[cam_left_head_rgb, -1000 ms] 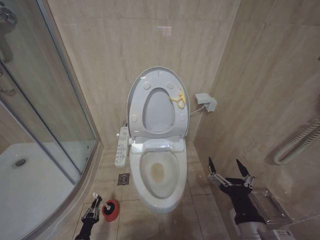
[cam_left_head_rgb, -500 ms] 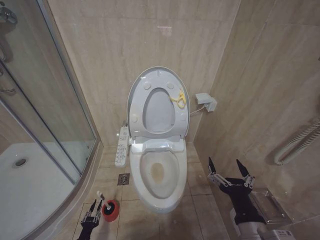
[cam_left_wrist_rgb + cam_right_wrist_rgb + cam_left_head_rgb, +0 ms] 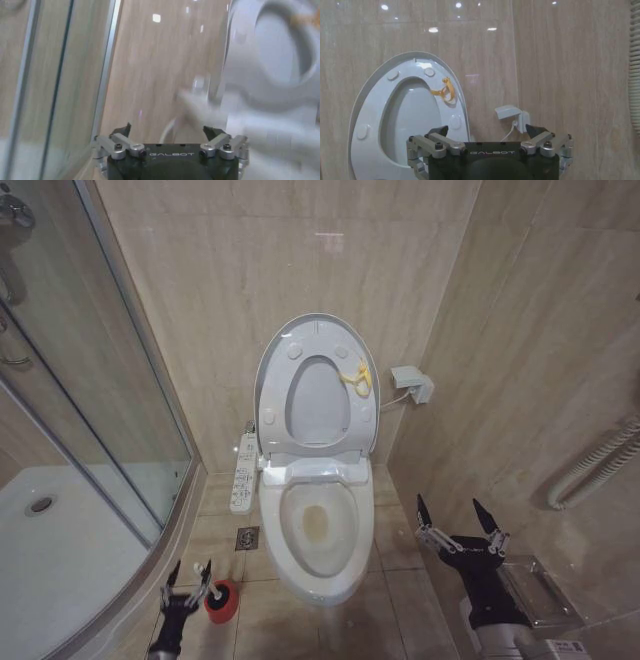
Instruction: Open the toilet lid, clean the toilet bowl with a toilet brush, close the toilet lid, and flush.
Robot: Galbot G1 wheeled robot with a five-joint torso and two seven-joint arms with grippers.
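Note:
The toilet lid (image 3: 316,330) stands raised against the wall, with the white seat ring and its yellow loop (image 3: 357,377) up in front of it. Below lies the toilet bowl (image 3: 318,525) with a yellowish stain at its bottom. On the floor left of the bowl, the toilet brush (image 3: 198,565) stands in a red holder (image 3: 224,605). My left gripper (image 3: 189,573) is open, and the tip of the white handle shows between its fingers. My right gripper (image 3: 460,515) hangs open to the right of the bowl. The right wrist view faces the lid (image 3: 370,112) past the open right gripper (image 3: 486,129).
A glass shower door (image 3: 100,410) and white shower tray (image 3: 60,560) close off the left. A bidet control panel (image 3: 243,472) sticks out at the bowl's left. A wall socket (image 3: 412,383) and a ribbed hose (image 3: 590,465) are on the right wall. A floor drain (image 3: 247,537) lies near the holder.
My left gripper's fingers have spread apart around the brush handle as the gripper rose. The right arm, lid and seat have not moved.

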